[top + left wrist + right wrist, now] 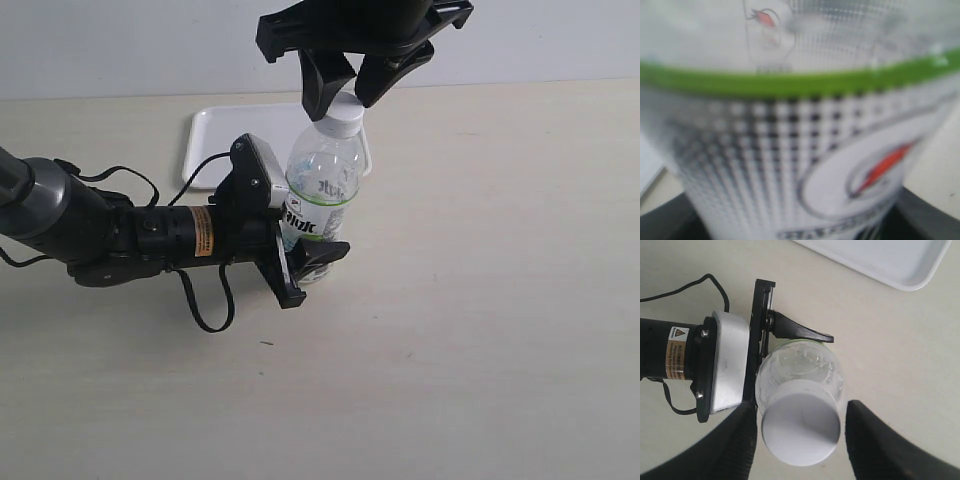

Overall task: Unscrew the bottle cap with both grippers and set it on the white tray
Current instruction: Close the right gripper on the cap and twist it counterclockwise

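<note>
White plastic: one flat round-cornered tray, and one round screw cap on one clear bottle upright on the beige surface. Black left end effector clamps the bottle's label; black right end effector straddles the cap, fingers apart.

A pale beige tabletop meets a whitish wall.

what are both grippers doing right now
left gripper: closed, holding the bottle
right gripper: open, fingers either side of the bottle cap, not clamped
</note>
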{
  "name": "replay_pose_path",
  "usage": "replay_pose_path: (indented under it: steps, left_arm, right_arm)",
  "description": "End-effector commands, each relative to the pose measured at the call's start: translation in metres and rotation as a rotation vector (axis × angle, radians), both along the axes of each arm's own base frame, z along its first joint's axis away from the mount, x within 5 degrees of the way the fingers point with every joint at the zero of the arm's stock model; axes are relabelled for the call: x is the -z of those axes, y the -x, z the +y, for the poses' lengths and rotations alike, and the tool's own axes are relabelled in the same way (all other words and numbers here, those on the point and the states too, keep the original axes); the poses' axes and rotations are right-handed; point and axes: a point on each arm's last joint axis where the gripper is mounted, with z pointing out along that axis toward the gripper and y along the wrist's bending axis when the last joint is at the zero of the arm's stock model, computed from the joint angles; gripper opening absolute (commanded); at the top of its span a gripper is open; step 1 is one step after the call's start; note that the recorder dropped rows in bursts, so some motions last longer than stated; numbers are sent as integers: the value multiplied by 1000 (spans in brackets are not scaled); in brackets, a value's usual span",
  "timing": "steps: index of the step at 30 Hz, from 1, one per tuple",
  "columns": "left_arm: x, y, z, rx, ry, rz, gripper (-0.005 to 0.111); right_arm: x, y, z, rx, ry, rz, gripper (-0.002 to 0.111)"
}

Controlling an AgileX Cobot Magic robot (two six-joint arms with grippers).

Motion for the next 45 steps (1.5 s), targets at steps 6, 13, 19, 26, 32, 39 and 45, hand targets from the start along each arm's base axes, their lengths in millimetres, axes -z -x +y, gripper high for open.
replay_pose_path:
  steps: [6, 13, 19, 26, 32, 39, 45]
  left_arm:
    - [3, -1, 2, -25, -40, 16, 0]
    - [2, -2, 2, -34, -28, 22, 0]
    - [2, -2, 2, -34, -28, 22, 0]
    - [2, -2, 2, -34, -28, 22, 0]
    - [2, -2, 2, -34, -28, 22, 0]
    - [2, -2, 2, -34, -28, 22, 0]
    - [2, -2, 2, -34, -28, 22, 0]
  right_arm:
    - [-2, 0, 0, -10, 7, -15, 51]
    - [-2, 0, 0, -10, 7, -15, 51]
    - [1, -1, 1, -12, 12, -8, 51]
    - [12, -6, 3, -12, 22, 18, 51]
    - [6, -3, 2, -12, 15, 3, 51]
    - [2, -2, 1, -10, 12, -5, 51]
    - [3, -2, 1, -10, 13, -4, 47]
